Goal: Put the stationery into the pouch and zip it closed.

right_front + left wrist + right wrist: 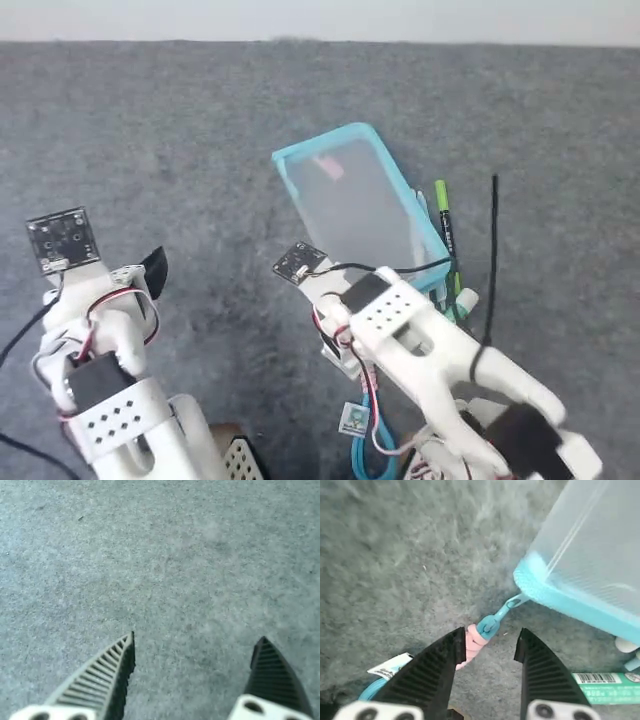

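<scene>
A translucent pouch (345,205) with a teal border is seen lying flat near the middle of the grey worktop (180,130), set at a slant. A pink patch is visible through its clear face towards the far end; what it is cannot be told. Whether the zip is open or closed cannot be made out. A green pen (442,215) is laid on the worktop just beside the pouch's long edge, on the robot's right side, outside the pouch.

The right gripper (492,632) is held low at the near corner of the pouch. Its fingers are parted. The teal zip pull (496,619) is seen between them, running out from the pouch corner, with a pink charm (471,642) fixed at its end. The charm is touched by one finger, while the other finger is kept clear of it, so nothing is clamped. A white label (390,666) on a teal cord (370,690) is seen close by the gripper, on the side away from the pouch.

The left gripper (197,636) is held well apart from the pouch, on the robot's left side. Its fingers are spread wide, and grey worktop is seen between them.
</scene>
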You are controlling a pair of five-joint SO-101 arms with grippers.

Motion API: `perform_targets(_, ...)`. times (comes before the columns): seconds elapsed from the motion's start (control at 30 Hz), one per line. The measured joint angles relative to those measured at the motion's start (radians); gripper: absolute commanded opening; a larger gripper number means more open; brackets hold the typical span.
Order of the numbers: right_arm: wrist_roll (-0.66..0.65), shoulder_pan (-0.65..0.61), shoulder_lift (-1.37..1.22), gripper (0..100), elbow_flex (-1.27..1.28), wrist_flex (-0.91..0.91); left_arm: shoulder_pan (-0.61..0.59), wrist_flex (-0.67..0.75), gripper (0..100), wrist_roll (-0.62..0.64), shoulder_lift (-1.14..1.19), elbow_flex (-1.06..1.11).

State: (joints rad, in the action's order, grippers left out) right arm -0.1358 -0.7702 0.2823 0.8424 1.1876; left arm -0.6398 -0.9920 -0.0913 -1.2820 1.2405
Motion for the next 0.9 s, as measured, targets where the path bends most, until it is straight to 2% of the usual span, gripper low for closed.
perform_targets(0.1,0.000,0.000,-0.058,15.7,-0.025,0.000,0.000,0.000,35,0.000,0.000,0.000)
perform_targets(0.3,0.003,0.009,-0.180,2.4,-0.118,0.000,0.000,0.000,35,0.000,0.000,0.000)
perform_targets(0.67,0.003,0.196,-0.419,1.6,-0.333,0.002,0.000,0.000,35,0.000,0.000,0.000)
perform_targets(0.9,-0.060,0.227,-0.505,2.0,-0.497,0.003,0.000,0.000,35,0.000,0.000,0.000)
